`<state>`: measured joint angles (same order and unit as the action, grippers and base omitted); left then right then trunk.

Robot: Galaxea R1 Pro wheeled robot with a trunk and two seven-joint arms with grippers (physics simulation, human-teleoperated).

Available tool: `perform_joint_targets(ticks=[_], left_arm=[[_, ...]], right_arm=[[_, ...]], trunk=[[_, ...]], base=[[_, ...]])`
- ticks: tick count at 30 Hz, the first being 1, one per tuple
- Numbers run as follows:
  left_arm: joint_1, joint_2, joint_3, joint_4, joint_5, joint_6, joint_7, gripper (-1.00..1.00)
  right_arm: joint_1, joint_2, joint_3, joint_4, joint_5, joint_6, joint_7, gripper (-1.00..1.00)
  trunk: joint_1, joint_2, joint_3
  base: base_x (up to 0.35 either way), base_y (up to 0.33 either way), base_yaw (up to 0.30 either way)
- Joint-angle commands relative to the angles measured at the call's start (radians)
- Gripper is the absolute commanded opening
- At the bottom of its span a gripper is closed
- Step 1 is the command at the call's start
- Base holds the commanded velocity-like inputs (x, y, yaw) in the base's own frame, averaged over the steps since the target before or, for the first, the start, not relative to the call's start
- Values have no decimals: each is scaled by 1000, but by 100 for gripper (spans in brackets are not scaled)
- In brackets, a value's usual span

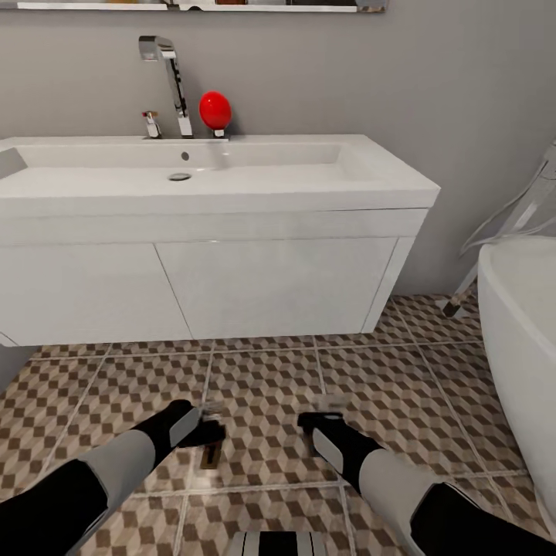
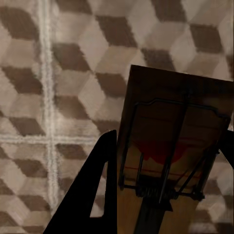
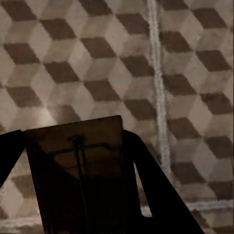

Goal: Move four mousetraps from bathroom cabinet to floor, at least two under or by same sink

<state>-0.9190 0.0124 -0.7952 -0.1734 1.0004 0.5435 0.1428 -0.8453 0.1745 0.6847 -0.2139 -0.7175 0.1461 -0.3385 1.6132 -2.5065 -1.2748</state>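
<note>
A mousetrap sits between the 2 dark fingers of the left gripper, its brown wooden slab carrying a wire frame and a red patch; in the left wrist view its long axis runs along the fingers, with its far short edge pointing away from the wrist toward the tiles. From the head camera a small part of it hangs below that gripper, in front of the sink and just above the bathroom floor. A second mousetrap is pinched the same way in the right gripper, a dark slab with a thin wire bar, its long axis also along the fingers. Both sets of jaws are narrowed to the width of a slab, pressed on its long sides.

The floor is square tiles printed with brown, beige and white cubes, split by pale grout lines. The sink is a wide white basin fixed to a grey wall, with a tall chrome tap and a red ball knob at its back edge. Beneath the sink hangs a white vanity unit with 2 doors, clear of the floor. To the right of the sink curves the rim of a white bathtub.
</note>
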Motion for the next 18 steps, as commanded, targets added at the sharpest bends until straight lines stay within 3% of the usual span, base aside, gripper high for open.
perform_joint_targets(ticks=[1, 3, 8, 13, 18], left_arm=[[0, -2, -7, -5, 8, -24, 12, -100], [0, -15, -9, -8, 6, -112, 13, -100], [0, -27, -11, -12, 3, -252, 13, -100], [1, -19, -13, 2, 3, -486, 11, -100], [13, -14, -15, 5, 2, -548, 10, -100]], right_arm=[[4, 0, 8, 4, 5, -39, -5, -100], [14, 0, 13, 35, 46, -164, -2, -100], [21, 0, 16, 67, 82, -332, 5, -100], [24, 0, 16, 71, 86, -400, 61, -100], [25, 0, 15, 73, 85, -411, 100, -100]], trunk=[[0, 0, -1], [0, 0, -1], [0, 0, -1], [0, 0, -1], [0, 0, -1]], base=[[0, 0, 0], [0, 0, 0], [0, 0, 0], [0, 0, 0], [0, 0, 0]])
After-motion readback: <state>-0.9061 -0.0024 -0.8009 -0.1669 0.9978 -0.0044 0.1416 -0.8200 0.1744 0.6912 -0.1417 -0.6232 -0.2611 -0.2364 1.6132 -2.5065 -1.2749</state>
